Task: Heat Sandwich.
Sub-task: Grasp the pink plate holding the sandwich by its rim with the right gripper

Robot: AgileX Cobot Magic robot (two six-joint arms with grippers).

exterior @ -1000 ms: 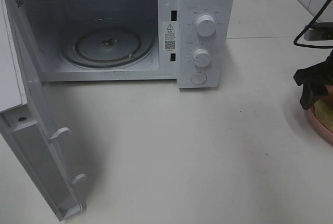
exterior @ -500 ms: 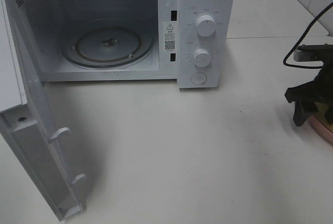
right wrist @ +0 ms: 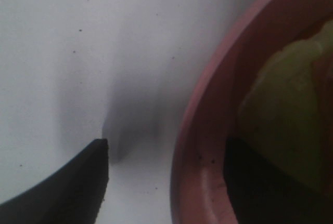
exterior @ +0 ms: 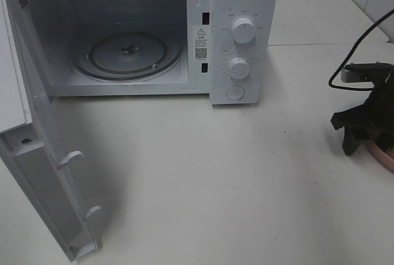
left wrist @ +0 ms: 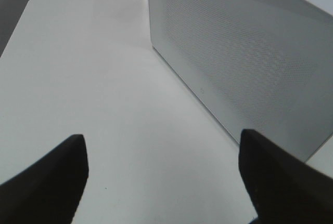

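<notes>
Beside the sandwich (right wrist: 283,109), only the wrist view shows the right gripper (right wrist: 165,148) spread wide astride the pink plate's rim (right wrist: 218,63).

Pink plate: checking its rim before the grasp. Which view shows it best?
Right wrist: the pink plate, rim included, is close and large. Exterior high shows only a sliver at the frame edge; left wrist shows none.

The microwave (exterior: 243,37) stands back left on the table (exterior: 215,173), door (exterior: 43,179) open leftward; the plate (exterior: 381,157), far right, carries the sandwich (right wrist: 283,115).
</notes>
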